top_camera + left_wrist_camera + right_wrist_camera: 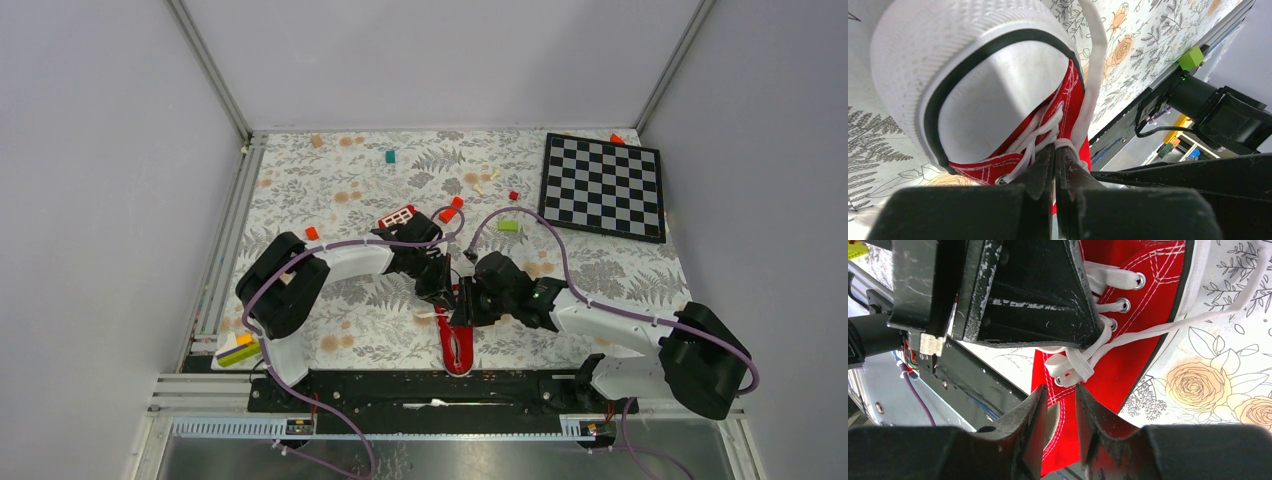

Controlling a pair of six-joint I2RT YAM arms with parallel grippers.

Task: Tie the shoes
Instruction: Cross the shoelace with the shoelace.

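Near the table front, the red sneaker trails loose white laces.

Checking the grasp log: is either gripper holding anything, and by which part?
Left gripper pinches the white lace near the shoe opening's top eyelets. Right gripper: cannot tell.

Robot lab test cell: plain grey panel walls framed by aluminium corner struts, floral-print table cover, black mounting rail.
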